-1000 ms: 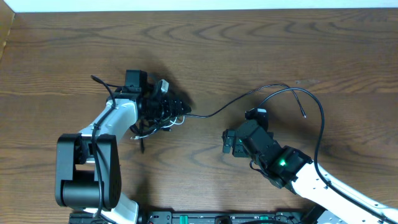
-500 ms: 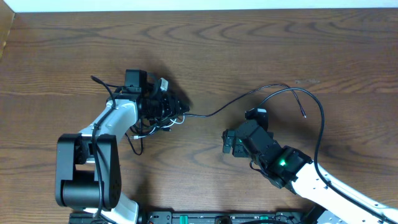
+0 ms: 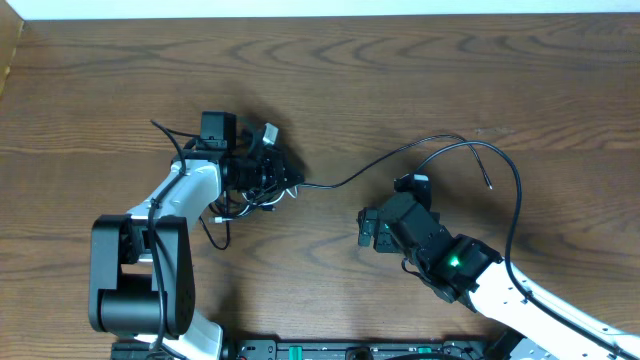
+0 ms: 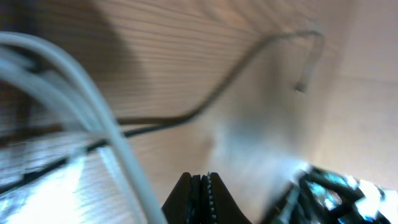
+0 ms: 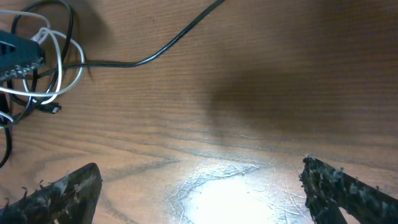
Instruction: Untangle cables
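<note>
the cables [image 3: 250,198] lie knotted on the desk [image 3: 420,70], left of its middle. the left hand [image 3: 288,174] sits right in the knot with its fingers pressed together. i cannot tell whether a strand is pinched between them, though a white cord [image 4: 106,121] runs just beside. it is likely there to lift a cord out of the knot. one long black cord [image 3: 340,183] trails rightward past the right hand [image 3: 367,228], which hovers spread wide over bare wood, probably ready for that loose run. count: two hands, one white cord, at least two black; the knot hides the exact number.
</note>
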You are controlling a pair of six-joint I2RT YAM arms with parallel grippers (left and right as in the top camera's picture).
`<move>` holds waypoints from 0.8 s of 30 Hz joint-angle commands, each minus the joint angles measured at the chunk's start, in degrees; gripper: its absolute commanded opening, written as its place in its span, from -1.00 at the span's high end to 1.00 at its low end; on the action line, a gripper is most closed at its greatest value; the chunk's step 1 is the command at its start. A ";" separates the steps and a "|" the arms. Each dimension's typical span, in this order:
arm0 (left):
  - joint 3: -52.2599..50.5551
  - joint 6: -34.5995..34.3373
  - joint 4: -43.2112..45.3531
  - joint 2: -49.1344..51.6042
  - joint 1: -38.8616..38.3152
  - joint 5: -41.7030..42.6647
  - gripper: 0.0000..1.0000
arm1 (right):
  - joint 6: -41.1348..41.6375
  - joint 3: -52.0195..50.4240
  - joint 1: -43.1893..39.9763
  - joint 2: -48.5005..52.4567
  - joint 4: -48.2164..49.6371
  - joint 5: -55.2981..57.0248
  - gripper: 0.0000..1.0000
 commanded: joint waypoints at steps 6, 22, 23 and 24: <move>0.13 0.79 -0.59 -1.40 0.15 16.20 0.86 | -2.43 0.61 0.20 0.04 -0.15 1.57 -0.92; 0.13 -5.62 -0.50 -27.96 0.15 16.04 0.86 | -2.43 0.61 0.20 0.04 -0.13 1.55 -0.93; 0.13 -5.88 -0.50 -30.36 0.15 16.04 0.85 | -2.43 0.61 0.20 0.04 -0.13 1.55 -0.93; 0.13 -5.86 -0.50 -32.15 0.15 16.04 0.86 | -2.43 0.61 0.20 0.04 -0.13 1.55 -0.93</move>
